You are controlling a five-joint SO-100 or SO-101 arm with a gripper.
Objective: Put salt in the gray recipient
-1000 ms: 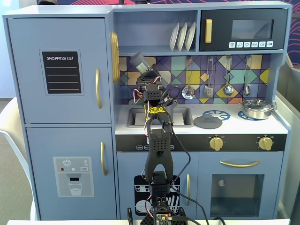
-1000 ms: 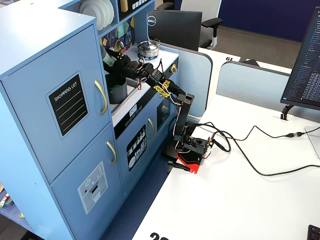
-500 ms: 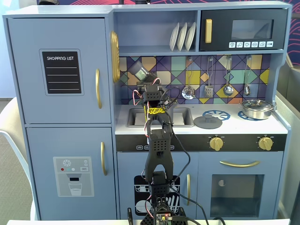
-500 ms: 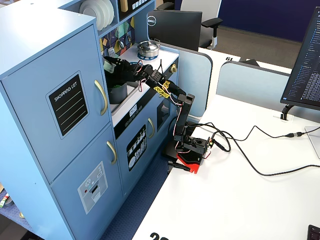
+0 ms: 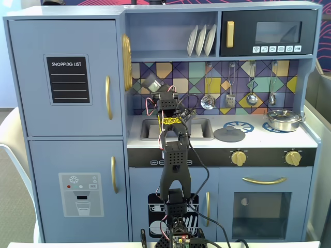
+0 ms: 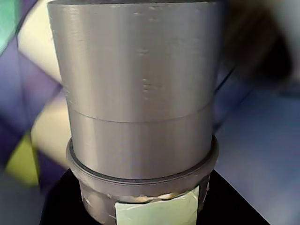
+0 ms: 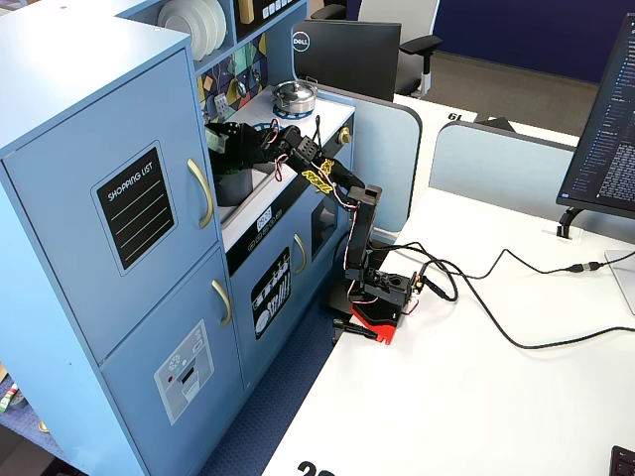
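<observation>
In the wrist view a gray ribbed cylinder (image 6: 140,93), the salt shaker, fills nearly the whole picture, standing upright with a collar near its base and a pale label low on it. The black gripper (image 6: 140,206) shows only as dark shapes at the bottom edge on either side of the cylinder's base; it appears clamped on the base, though the fingertips themselves are hidden.

In a fixed view from the front, the arm (image 5: 175,170) rises from its base before the toy kitchen (image 5: 67,129) and reaches over the counter, with the gray shaker (image 5: 151,82) held up and tilted above the sink (image 5: 150,129), in front of the colored tile backsplash. This view shows the gray pot (image 5: 283,120) on the right burner, well apart from the shaker, a flat gray lid (image 5: 229,135) between them, and utensils hanging above.

The other fixed view, from the side, shows the arm's red base (image 7: 375,319) on the white table (image 7: 476,397) with cables; the gripper (image 7: 230,149) there is too dark to read.
</observation>
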